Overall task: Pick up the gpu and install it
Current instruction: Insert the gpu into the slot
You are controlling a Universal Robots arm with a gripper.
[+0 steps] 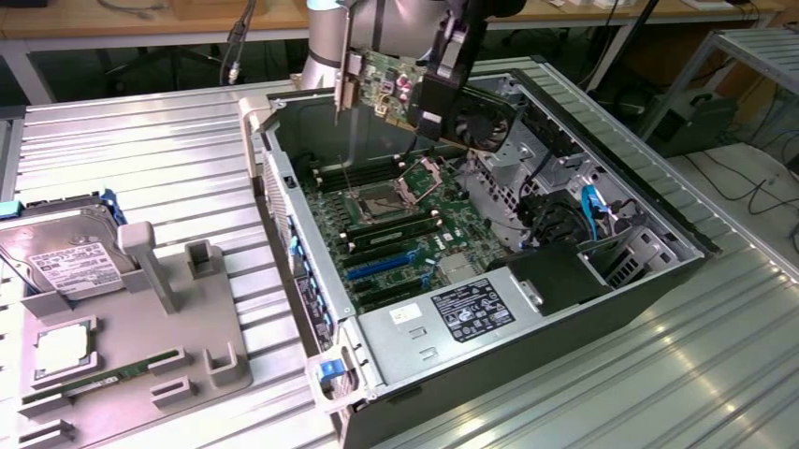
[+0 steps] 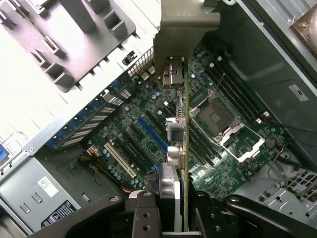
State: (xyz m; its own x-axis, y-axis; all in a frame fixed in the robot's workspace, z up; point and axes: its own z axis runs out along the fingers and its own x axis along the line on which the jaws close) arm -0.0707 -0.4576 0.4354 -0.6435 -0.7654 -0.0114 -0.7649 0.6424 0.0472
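Arm (image 1: 327, 42) reaches down over the far end of the open computer case (image 1: 637, 201), its gripper (image 1: 437, 98) closed narrowly on the gpu (image 1: 384, 79), which hangs on edge in the air above the motherboard (image 1: 425, 238), silver bracket toward the exterior view's left. In the wrist view the gpu (image 2: 185, 124) stands between the gripper's (image 2: 177, 215) fingers, just left of the processor socket (image 2: 218, 116). The case also holds a power supply (image 1: 462, 313). On the table (image 1: 150, 150), a grey holder (image 1: 187, 369) carries a hard drive (image 1: 63, 262) and a memory stick (image 1: 94, 382).
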